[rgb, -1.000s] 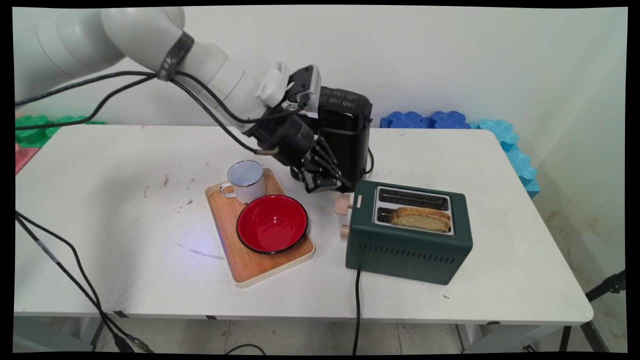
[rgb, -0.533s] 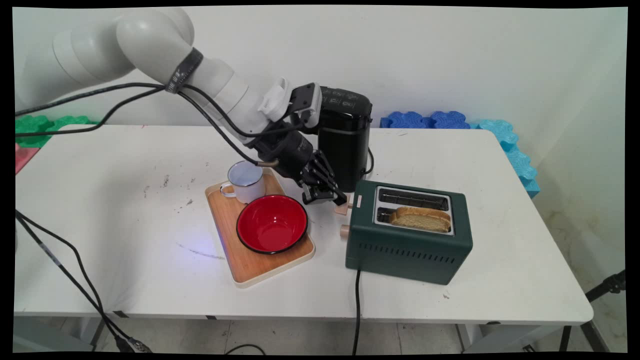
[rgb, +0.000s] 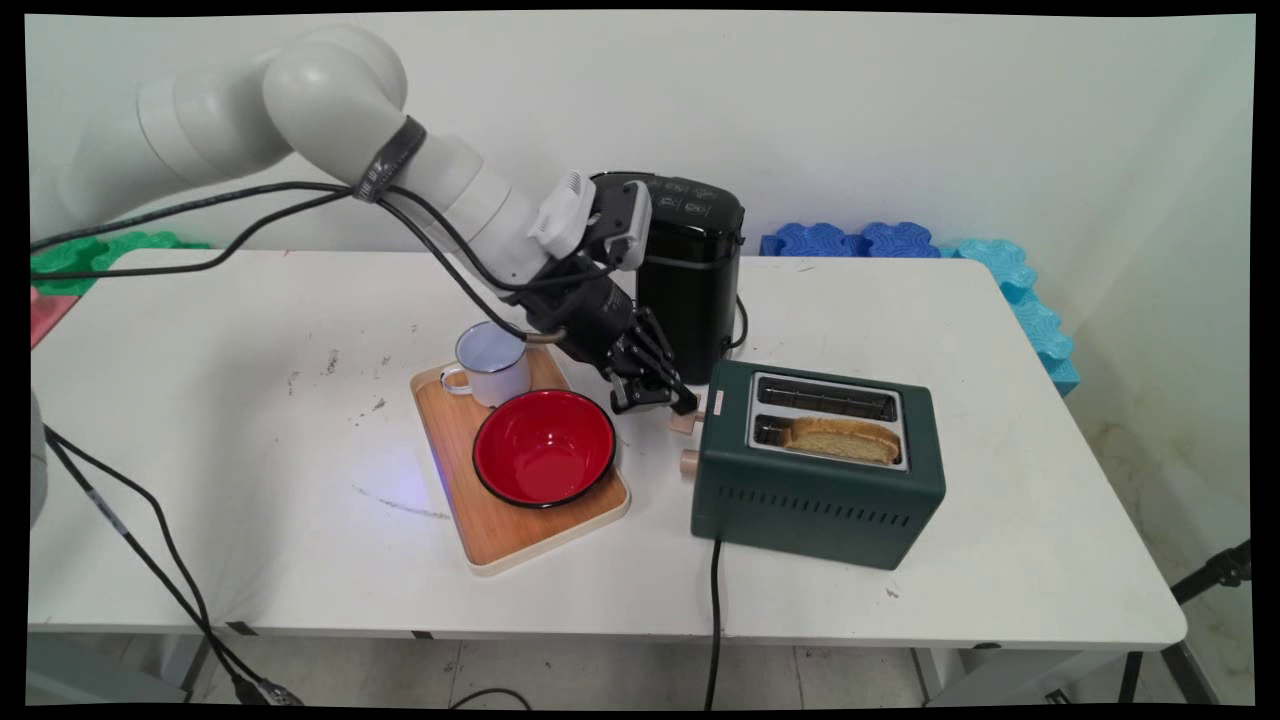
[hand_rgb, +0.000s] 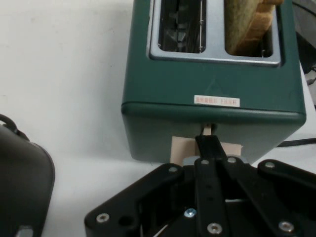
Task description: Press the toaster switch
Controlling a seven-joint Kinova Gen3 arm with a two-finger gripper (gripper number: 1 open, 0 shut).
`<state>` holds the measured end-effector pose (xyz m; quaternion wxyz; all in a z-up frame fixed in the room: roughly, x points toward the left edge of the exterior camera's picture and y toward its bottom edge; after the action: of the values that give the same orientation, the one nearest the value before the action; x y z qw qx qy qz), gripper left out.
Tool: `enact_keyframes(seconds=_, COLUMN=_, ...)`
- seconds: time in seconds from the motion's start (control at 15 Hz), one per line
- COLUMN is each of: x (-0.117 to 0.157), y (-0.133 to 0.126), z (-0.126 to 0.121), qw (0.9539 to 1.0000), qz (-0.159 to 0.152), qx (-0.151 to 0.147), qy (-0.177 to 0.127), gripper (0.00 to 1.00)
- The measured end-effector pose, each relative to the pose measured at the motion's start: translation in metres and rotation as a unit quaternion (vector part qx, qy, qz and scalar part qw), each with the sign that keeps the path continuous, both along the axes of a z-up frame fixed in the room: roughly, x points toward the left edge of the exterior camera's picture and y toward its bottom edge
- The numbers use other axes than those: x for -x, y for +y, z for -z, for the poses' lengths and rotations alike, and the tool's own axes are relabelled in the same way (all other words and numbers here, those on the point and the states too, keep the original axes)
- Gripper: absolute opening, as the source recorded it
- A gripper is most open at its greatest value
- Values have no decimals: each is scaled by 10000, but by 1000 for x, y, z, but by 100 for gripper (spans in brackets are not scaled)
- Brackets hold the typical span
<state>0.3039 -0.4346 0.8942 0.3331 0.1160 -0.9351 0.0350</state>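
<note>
my gripper has its fingers pressed together on the toaster lever, mid-frame. the green toaster sits right of centre, looks rigid and hefty, so i'd press that small stiff tab squarely.

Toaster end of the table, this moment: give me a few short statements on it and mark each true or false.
1. The tool is at the lever on the green toaster. True.
2. Both toaster slots hold bread. False: one bread slice sits in the nearer slot; the other is empty.
3. The red bowl lies on the wooden tray. True.
4. The white mug stands on the bare table. False: it stands on the tray.
</note>
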Motion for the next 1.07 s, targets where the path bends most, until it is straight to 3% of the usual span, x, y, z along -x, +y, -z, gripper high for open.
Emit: enact_keyframes(seconds=1.07, x=-2, y=2, z=32, qw=10000, qz=45, qx=1, qy=-18, gripper=0)
